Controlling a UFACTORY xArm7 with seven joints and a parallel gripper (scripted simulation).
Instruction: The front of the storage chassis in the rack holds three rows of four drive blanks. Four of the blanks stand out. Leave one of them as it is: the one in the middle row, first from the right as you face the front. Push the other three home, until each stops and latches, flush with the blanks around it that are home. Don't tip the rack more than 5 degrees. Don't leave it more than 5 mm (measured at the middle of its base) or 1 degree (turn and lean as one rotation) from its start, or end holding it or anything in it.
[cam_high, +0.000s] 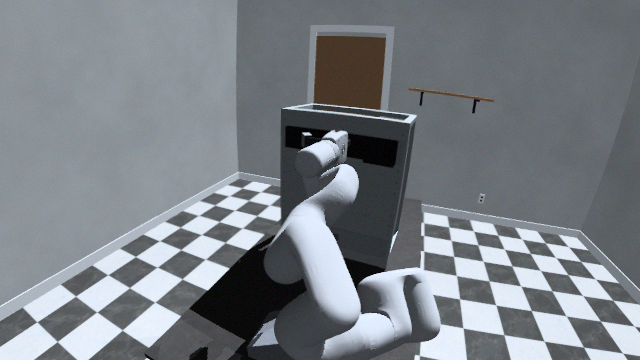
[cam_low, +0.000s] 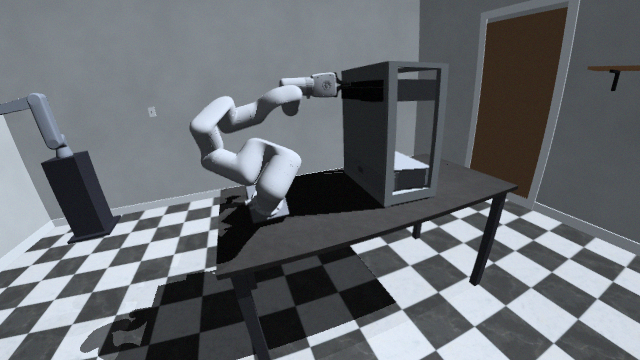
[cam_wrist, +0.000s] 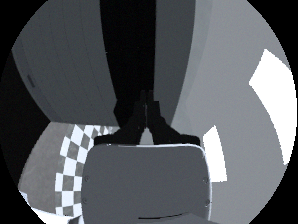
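Observation:
The grey rack stands on the dark table (cam_low: 360, 210). The black storage chassis (cam_high: 370, 148) runs as a dark band across its upper front. The single blanks are too dark to tell apart; I can't see which ones stand out. My gripper (cam_wrist: 147, 99) is shut and empty, with its fingertips against the dark chassis front. In the side view it (cam_low: 340, 86) meets the rack's front face near the top. My wrist (cam_high: 336, 142) hides the part of the chassis it touches.
The arm's base (cam_low: 267, 200) sits on the table's left part. A second grey arm on a dark pedestal (cam_low: 77, 195) stands on the floor at the far left. A brown door (cam_high: 350, 70) and a wall shelf (cam_high: 450, 95) are behind the rack.

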